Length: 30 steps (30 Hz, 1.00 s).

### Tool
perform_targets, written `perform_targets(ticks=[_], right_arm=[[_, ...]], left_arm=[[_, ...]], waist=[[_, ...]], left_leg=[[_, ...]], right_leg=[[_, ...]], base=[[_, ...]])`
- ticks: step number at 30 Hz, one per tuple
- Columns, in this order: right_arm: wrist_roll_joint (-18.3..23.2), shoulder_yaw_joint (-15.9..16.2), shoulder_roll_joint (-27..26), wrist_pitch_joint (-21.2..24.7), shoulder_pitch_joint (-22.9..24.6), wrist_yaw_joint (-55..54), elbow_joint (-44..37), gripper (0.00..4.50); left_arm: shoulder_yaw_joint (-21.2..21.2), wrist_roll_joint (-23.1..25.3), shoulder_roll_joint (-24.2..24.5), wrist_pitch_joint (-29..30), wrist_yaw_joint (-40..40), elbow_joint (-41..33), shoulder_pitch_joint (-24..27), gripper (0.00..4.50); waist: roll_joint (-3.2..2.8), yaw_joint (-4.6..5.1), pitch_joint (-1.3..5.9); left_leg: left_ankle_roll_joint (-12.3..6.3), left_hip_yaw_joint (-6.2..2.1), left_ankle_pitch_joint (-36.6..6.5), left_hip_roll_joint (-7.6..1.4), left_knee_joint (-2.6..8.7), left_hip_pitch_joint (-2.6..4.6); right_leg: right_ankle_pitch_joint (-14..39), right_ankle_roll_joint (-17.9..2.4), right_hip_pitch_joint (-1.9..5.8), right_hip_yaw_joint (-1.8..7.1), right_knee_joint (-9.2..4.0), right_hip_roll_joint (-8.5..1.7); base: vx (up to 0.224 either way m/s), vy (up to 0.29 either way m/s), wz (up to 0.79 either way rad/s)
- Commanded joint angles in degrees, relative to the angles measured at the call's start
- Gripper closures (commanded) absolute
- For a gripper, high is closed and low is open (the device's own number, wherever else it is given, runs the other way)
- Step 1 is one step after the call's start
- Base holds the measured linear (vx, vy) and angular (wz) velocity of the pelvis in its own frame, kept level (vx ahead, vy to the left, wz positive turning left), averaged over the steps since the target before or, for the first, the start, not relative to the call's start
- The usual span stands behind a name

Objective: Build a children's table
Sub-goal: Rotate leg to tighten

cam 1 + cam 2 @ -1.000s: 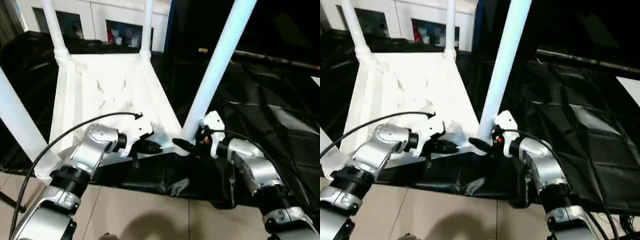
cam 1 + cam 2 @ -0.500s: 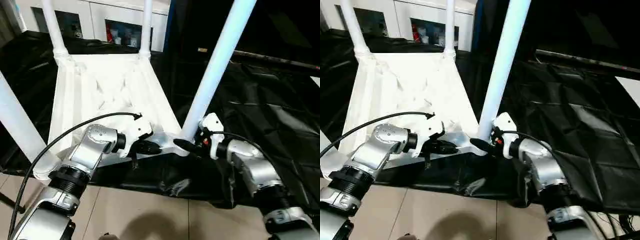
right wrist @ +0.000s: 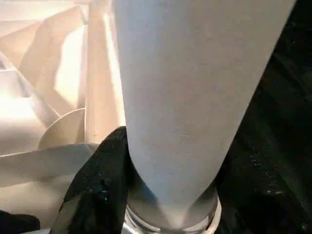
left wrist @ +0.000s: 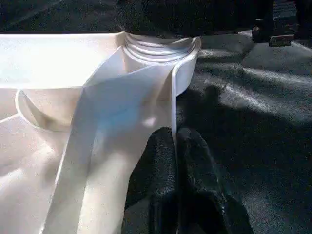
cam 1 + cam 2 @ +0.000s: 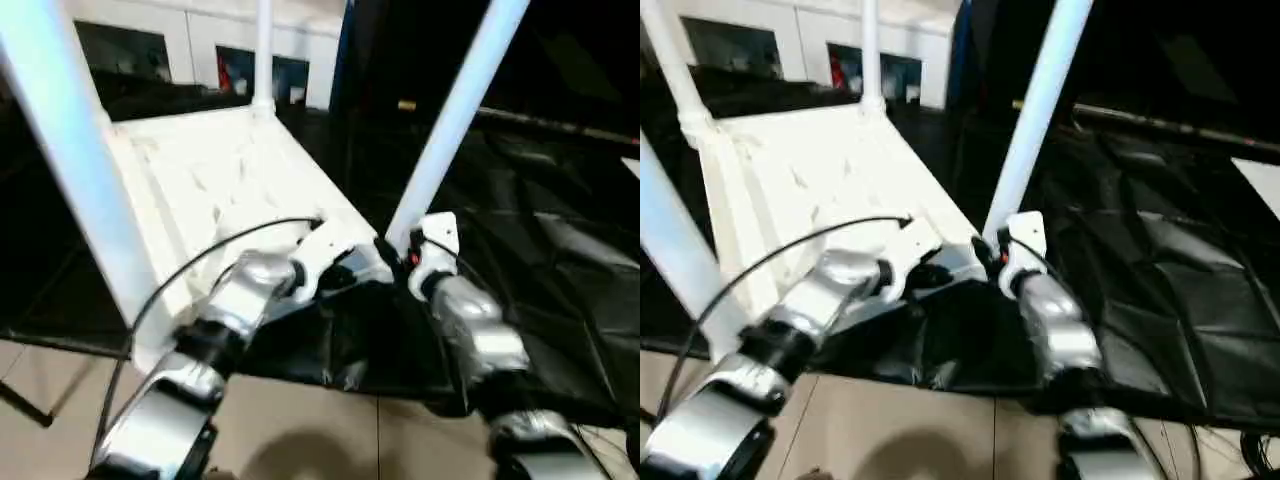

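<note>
The tabletop (image 5: 210,175) has been swung round — its rim is pinched by the left gripper (image 4: 175,140), the near leg (image 3: 195,97) is clamped by the right gripper (image 5: 392,252). All four legs look fitted.

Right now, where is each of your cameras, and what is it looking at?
Left eye view: on my head, looking down at the upturned tabletop; both silver forearms show.
Right eye view: beside it, same scene.
Left wrist view: on my left wrist, looking along the left gripper, whose fingers pinch the tabletop's rim.
Right wrist view: on my right wrist, close to the near right leg in its corner socket; one black finger shows.
Both wrist views share that socket corner.
</note>
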State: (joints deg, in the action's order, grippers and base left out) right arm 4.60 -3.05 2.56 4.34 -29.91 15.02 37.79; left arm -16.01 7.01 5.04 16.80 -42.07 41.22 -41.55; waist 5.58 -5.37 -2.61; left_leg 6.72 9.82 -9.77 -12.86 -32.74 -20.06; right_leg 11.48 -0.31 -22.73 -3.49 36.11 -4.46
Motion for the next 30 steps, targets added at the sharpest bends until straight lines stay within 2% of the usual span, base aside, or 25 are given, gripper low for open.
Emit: perform_targets(ticks=[1, 4, 5, 6, 8, 10, 12, 13, 14, 16, 18, 20, 22, 23, 25, 26, 28, 30], right_arm=[[-0.2, 4.8, -3.2, 0.6, 0.1, 3.4, 1.7, 2.45], [-0.8, 5.5, -2.7, -1.0, 0.0, 6.1, 1.6, 2.45], [-0.1, 5.9, -1.9, -1.8, 0.5, 10.2, 0.7, 2.45], [0.5, 5.8, -1.5, -1.9, 0.7, 12.1, 0.2, 2.12], [3.5, 5.4, 1.5, -0.5, 1.7, 19.7, -1.9, 1.79], [3.9, 6.1, 3.3, -0.3, 2.1, 23.2, -2.6, 1.62], [4.0, 7.7, 6.4, 0.5, 3.2, 28.8, -4.1, 1.42], [4.0, 7.7, 6.4, 0.5, 3.2, 28.8, -4.1, 1.37], [4.0, 8.8, 9.5, 1.0, 4.3, 33.2, -5.8, 1.29], [4.4, 9.2, 12.6, 1.3, 5.2, 38.1, -7.2, 1.29], [4.6, 9.1, 13.6, 1.3, 5.2, 40.1, -7.5, 1.29], [5.1, 8.5, 14.3, 1.5, 4.7, 42.1, -6.9, 1.29], [5.5, 8.6, 14.5, 1.9, 4.7, 42.9, -7.0, 1.29], [5.4, 8.9, 14.7, 1.7, 4.6, 43.1, -6.9, 1.55], [5.6, 9.1, 14.9, 1.7, 4.6, 43.4, -6.9, 1.63], [5.7, 9.3, 14.9, 1.7, 4.6, 43.8, -6.9, 1.68], [6.0, 9.6, 14.9, 1.9, 4.6, 44.7, -7.0, 1.81], [5.4, 9.9, 14.9, 1.5, 4.8, 45.1, -6.9, 1.95]], left_arm=[[0.5, 0.4, -1.9, -1.0, 4.9, 2.0, -0.8, 4.50], [0.5, 0.2, -1.3, -2.6, 2.9, 2.6, -0.8, 4.50], [0.4, -0.5, -0.4, -3.9, 0.5, 2.2, -0.5, 4.50], [0.5, -0.8, 0.1, -4.0, -0.4, 1.9, -0.3, 4.50], [0.5, -2.2, 2.9, -6.1, -5.6, 0.1, 1.2, 4.50], [0.6, -2.6, 4.1, -6.5, -7.4, -0.5, 1.7, 4.50], [0.9, -3.5, 6.0, -7.8, -11.2, -1.7, 2.7, 4.50], [0.9, -3.5, 6.0, -7.8, -11.2, -1.7, 2.7, 4.50], [0.9, -4.9, 8.1, -8.3, -15.7, -3.5, 3.9, 4.50], [1.0, -7.2, 10.8, -7.8, -21.9, -6.5, 5.6, 4.50], [0.9, -8.1, 12.1, -7.3, -24.4, -7.9, 6.2, 4.50], [0.7, -9.1, 13.9, -6.5, -27.6, -9.5, 7.0, 4.50], [0.7, -9.3, 14.4, -6.2, -28.4, -10.0, 7.3, 4.50], [0.6, -9.4, 14.8, -5.9, -29.1, -10.4, 7.6, 4.50], [0.7, -9.4, 14.9, -6.0, -29.1, -10.6, 7.7, 4.50], [0.8, -9.5, 15.2, -5.8, -29.1, -11.1, 8.0, 4.50], [0.8, -9.7, 15.3, -5.5, -29.3, -11.4, 8.1, 4.50], [0.9, -9.6, 15.3, -5.5, -29.4, -11.4, 8.2, 4.50]], waist=[[-0.32, 0.17, 3.19], [-0.27, 0.13, 3.15], [-0.28, 0.12, 3.16], [-0.20, 0.15, 3.18], [-0.03, 0.00, 3.25], [-0.07, -0.08, 3.26], [-0.27, -0.01, 3.20], [-0.18, -0.04, 3.14], [-0.14, 0.03, 3.14], [-0.08, -0.01, 3.10], [-0.31, 0.16, 3.06], [-0.28, 0.14, 3.12], [-0.36, 0.20, 3.17], [-0.18, 0.24, 3.20], [-0.32, 0.17, 3.17], [-0.08, 0.19, 3.15], [-0.23, 0.13, 3.17], [-0.02, 0.15, 3.21]], left_leg=[[-0.44, 0.32, -12.4, -0.04, 3.53, -0.08], [-0.61, 0.32, -13.0, -0.04, 3.52, -0.10], [-0.64, 0.31, -12.8, -0.06, 3.55, -0.14], [-1.02, 0.31, -12.6, -0.02, 3.52, -0.27], [-2.37, 0.39, -11.7, -0.04, 3.38, -0.46], [-3.04, 0.31, -10.2, -0.12, 3.39, -0.63], [-3.05, 0.37, -9.8, -0.17, 3.44, -0.48], [-3.17, 0.40, -9.9, -0.29, 3.40, -0.49], [-3.05, 0.34, -10.1, -0.30, 3.45, -0.49], [-3.16, 0.35, -10.2, -0.37, 3.45, -0.50], [-3.25, 0.44, -11.0, -0.49, 3.48, -0.27], [-2.82, 0.47, -10.4, -0.53, 3.50, -0.17], [-2.85, 0.45, -10.2, -0.55, 3.48, -0.17], [-2.90, 0.52, -10.0, -0.48, 3.42, -0.17], [-2.88, 0.51, -9.4, -0.52, 3.44, -0.18], [-2.92, 0.56, -9.4, -0.48, 3.41, -0.19], [-2.96, 0.56, -9.3, -0.46, 3.40, -0.12], [-3.08, 0.61, -8.6, -0.41, 3.32, -0.22]], right_leg=[[13.8, -7.0, 2.46, 2.30, -5.25, -2.95], [14.8, -6.9, 2.37, 2.33, -5.42, -3.00], [14.5, -6.9, 2.39, 2.33, -5.36, -3.01], [14.2, -7.0, 2.52, 2.30, -5.33, -2.99], [12.6, -7.6, 2.77, 2.32, -5.23, -3.02], [11.3, -8.1, 2.99, 2.23, -5.07, -3.07], [10.9, -8.5, 2.76, 2.28, -5.09, -3.09], [10.8, -9.0, 2.84, 2.30, -5.02, -3.11], [11.4, -9.2, 2.88, 2.23, -5.02, -3.11], [11.5, -9.5, 2.98, 2.26, -4.98, -3.16], [11.5, -10.2, 2.58, 2.34, -4.96, -3.14], [10.1, -11.1, 2.51, 2.33, -4.70, -3.06], [9.0, -11.5, 2.57, 2.34, -4.49, -3.05], [8.0, -11.9, 2.62, 2.33, -4.38, -2.97], [7.0, -12.1, 2.62, 2.34, -4.28, -3.04], [7.1, -12.0, 2.63, 2.33, -4.30, -3.01], [7.2, -11.9, 2.66, 2.37, -4.29, -3.07], [6.6, -11.8, 2.74, 2.39, -4.22, -3.02]], base=[[0.000, 0.000, 0.00], [0.000, 0.000, 0.00], [0.000, 0.000, 0.00], [0.000, 0.000, 0.00], [0.000, 0.000, 0.00], [0.000, 0.000, 0.00], [0.000, 0.000, 0.00], [0.000, 0.000, 0.00], [0.000, 0.000, 0.00], [0.000, 0.000, 0.00], [0.000, 0.000, 0.00], [0.000, 0.000, 0.00], [0.000, 0.000, 0.00], [0.000, 0.000, 0.00], [0.000, 0.000, 0.00], [0.000, 0.000, 0.00], [0.000, 0.000, 0.00], [0.000, 0.000, 0.00]])
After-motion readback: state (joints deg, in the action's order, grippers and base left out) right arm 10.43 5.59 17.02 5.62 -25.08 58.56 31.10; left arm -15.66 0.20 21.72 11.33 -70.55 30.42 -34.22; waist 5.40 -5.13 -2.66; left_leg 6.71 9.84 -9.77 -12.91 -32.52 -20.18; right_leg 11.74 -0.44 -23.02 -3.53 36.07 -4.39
